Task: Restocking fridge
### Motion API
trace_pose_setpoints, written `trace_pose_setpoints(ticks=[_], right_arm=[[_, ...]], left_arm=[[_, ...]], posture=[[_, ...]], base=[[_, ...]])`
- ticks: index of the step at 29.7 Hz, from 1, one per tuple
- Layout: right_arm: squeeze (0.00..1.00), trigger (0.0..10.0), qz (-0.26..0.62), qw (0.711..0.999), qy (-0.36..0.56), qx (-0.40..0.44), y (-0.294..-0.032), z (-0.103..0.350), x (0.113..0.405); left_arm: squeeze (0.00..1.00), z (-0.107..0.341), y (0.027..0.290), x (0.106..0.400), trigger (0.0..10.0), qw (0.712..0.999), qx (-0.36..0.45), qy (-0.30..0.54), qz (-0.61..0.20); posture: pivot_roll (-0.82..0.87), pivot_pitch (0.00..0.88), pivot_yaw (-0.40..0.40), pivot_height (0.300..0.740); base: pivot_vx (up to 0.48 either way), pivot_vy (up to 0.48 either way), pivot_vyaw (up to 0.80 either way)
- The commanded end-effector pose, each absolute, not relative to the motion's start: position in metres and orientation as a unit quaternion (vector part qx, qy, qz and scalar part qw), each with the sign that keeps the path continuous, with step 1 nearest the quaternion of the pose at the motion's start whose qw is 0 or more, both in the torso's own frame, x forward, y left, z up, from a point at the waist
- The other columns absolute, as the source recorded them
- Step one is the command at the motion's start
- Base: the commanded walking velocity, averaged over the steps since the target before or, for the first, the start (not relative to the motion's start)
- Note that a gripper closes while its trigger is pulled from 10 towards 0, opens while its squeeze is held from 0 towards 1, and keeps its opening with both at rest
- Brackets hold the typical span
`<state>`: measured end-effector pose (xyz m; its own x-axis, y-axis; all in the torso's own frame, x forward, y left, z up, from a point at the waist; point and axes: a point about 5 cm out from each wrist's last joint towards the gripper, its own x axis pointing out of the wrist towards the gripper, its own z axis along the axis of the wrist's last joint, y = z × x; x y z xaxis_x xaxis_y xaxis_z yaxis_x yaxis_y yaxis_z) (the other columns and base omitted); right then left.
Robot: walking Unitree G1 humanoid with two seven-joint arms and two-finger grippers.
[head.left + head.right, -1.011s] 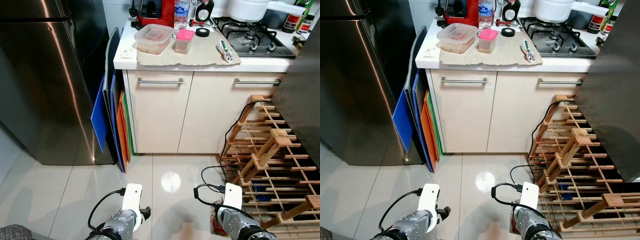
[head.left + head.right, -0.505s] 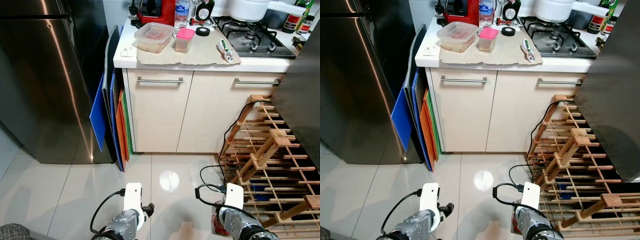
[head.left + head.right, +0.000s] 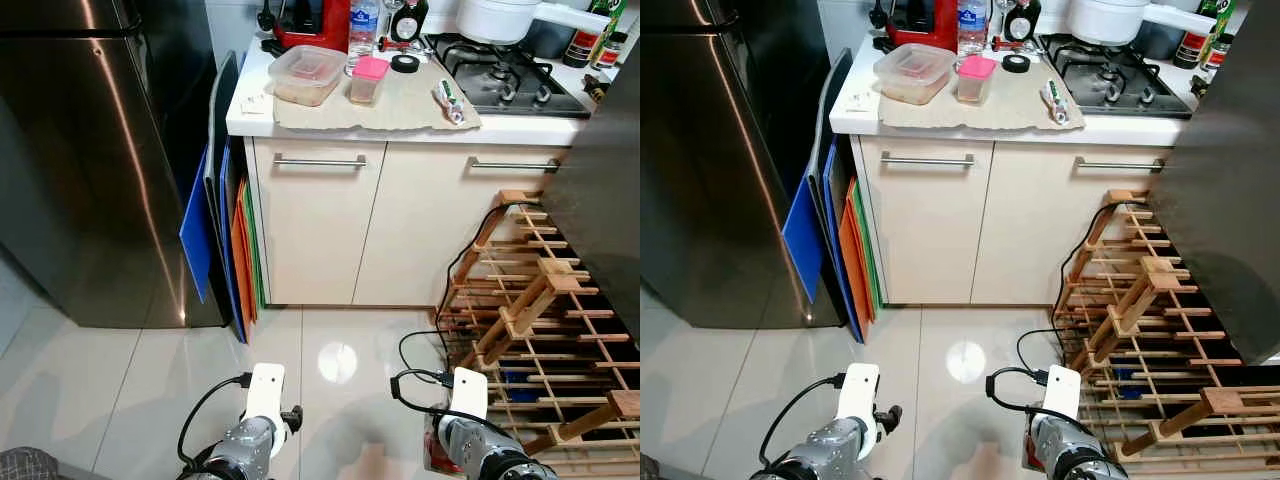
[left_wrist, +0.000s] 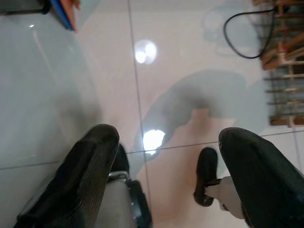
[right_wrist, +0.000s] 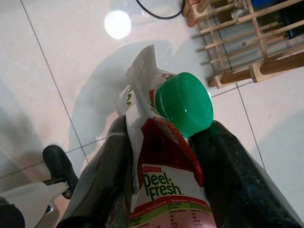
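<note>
One green-capped "Peel Fresh" carton [image 5: 164, 156] sits clamped in the right tool [image 5: 166, 175]; left tool [image 4: 166, 156] gapes, holding nothing.

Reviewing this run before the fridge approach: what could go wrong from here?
1. The right gripper holds the carton up near its green cap; it might slip or crumple.
2. A black cable loops over the floor by the wooden rack, a possible snag while walking.
3. The fridge door is closed; the left gripper must open it.

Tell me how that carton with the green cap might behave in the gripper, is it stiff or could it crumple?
The carton looks like soft paperboard; its top fold is already bent, so hard squeezing may dent it. The right gripper clamps its sides, so it could slip if wet.
</note>
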<state>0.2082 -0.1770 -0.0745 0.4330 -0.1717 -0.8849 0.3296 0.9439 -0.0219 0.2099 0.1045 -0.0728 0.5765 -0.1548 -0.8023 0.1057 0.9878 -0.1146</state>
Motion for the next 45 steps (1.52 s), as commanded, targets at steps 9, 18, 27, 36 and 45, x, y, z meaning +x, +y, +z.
trace_pose_setpoints(ticks=[9, 18, 27, 36, 45], right_arm=[[0.00, 10.0, -0.140, 0.845, 0.514, 0.039, -0.183, -0.074, 0.207], [0.00, 10.0, -0.077, 0.851, 0.518, -0.043, -0.186, -0.073, 0.210], [0.00, 10.0, -0.064, 0.849, 0.521, -0.060, -0.185, -0.073, 0.210], [0.00, 10.0, -0.090, 0.849, 0.521, -0.021, -0.185, -0.074, 0.208], [0.00, 10.0, -0.087, 0.850, 0.519, -0.025, -0.187, -0.073, 0.209]], left_arm=[[0.00, -0.057, 0.109, 0.235, 10.0, 0.892, 0.006, 0.420, -0.168], [0.00, -0.027, 0.090, 0.268, 10.0, 0.890, -0.011, 0.372, -0.262], [0.00, -0.031, 0.117, 0.269, 10.0, 0.895, 0.017, 0.388, -0.220], [0.00, -0.039, 0.156, 0.261, 10.0, 0.897, 0.036, 0.412, -0.154], [0.00, -0.052, 0.165, 0.243, 10.0, 0.881, 0.066, 0.443, -0.153]], posture=[[0.09, 0.000, -0.027, 0.740], [0.08, 0.000, -0.030, 0.740], [0.09, 0.000, -0.033, 0.740], [0.10, 0.000, -0.035, 0.740], [0.11, 0.000, -0.042, 0.740]], base=[[0.000, 0.000, 0.00], [0.000, 0.000, 0.00], [0.000, 0.000, 0.00], [0.000, 0.000, 0.00], [0.000, 0.000, 0.00]])
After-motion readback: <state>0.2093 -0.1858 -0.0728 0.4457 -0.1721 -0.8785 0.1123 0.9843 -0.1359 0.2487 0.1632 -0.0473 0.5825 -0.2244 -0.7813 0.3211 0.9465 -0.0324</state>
